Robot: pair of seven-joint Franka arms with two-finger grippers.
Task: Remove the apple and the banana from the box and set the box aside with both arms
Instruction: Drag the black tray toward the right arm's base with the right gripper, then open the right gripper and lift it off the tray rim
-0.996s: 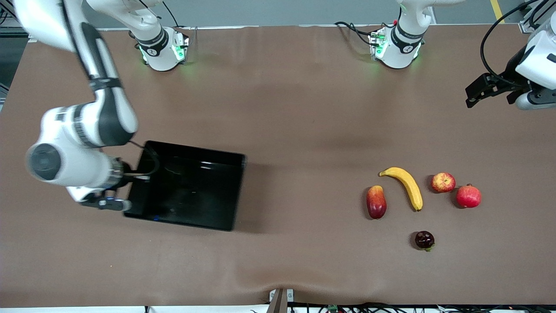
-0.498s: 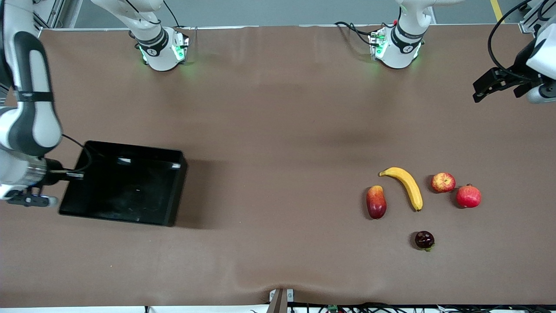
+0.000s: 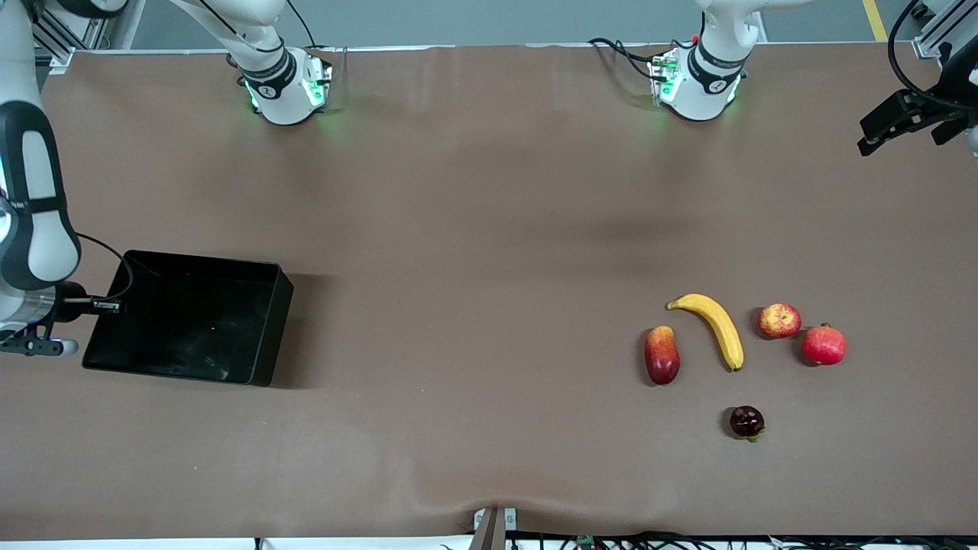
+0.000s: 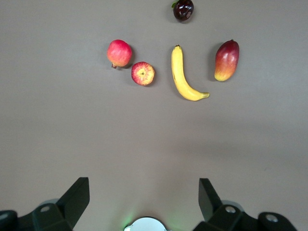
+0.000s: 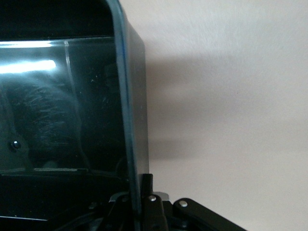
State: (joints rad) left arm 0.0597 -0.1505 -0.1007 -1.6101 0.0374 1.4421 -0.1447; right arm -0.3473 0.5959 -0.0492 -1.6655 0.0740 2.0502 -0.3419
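The black box (image 3: 202, 262) is at the right arm's end of the table. My right gripper (image 3: 107, 307) is shut on its end wall, and the thin rim (image 5: 122, 96) runs between the fingers in the right wrist view. I cannot tell whether the box touches the table. The yellow banana (image 3: 717, 327) and the small red-and-yellow apple (image 3: 779, 320) lie on the table toward the left arm's end; they also show in the left wrist view, banana (image 4: 183, 74) and apple (image 4: 143, 73). My left gripper (image 3: 879, 134) is open and empty, high over that end's edge.
A red-yellow mango-like fruit (image 3: 662, 354) lies beside the banana. A red pomegranate (image 3: 824, 345) lies beside the apple. A small dark fruit (image 3: 746, 422) lies nearer the front camera. The two green-lit arm bases (image 3: 286, 88) stand along the table's edge farthest from the front camera.
My right gripper has carried the box toward the right arm's end of the table. My left gripper has moved outward toward the left arm's end. The fruits have not moved.
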